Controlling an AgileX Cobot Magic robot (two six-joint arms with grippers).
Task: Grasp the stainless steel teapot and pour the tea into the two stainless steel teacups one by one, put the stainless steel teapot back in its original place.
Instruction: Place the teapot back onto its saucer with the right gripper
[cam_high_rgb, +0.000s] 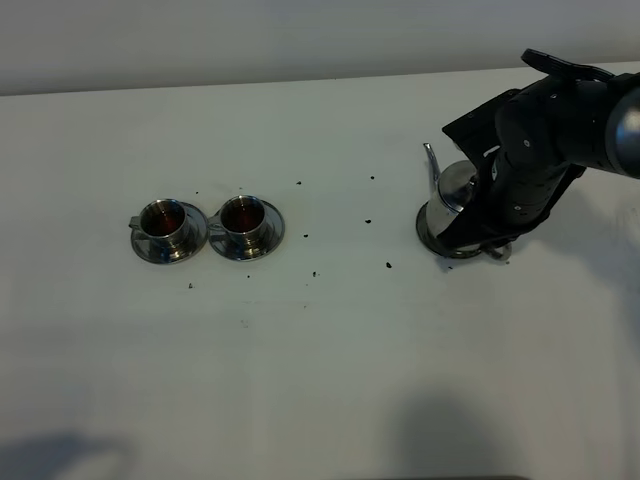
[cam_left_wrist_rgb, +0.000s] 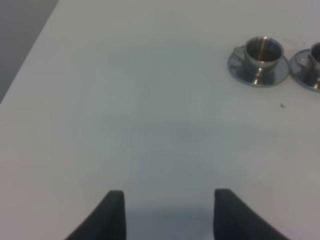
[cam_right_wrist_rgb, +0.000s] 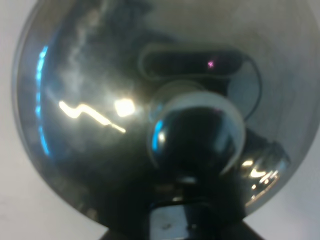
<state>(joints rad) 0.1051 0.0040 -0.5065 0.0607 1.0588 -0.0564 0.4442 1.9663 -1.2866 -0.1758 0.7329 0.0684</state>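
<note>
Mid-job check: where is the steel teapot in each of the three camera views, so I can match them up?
Exterior high: the stainless steel teapot stands right of centre on the table, partly hidden by the right arm, spout pointing left.
Left wrist: not in it; only the two stainless steel teacups at the edge.
Right wrist: its domed lid and knob fill the picture.
Shared landmark: the white table.

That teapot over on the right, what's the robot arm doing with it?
The right arm is bent over the stainless steel teapot, which stands upright on the white table; its camera sits just above the lid knob. Whether its gripper is clamped on the pot is hidden. The two stainless steel teacups on saucers show dark reddish insides. The left gripper hangs open over bare table.
</note>
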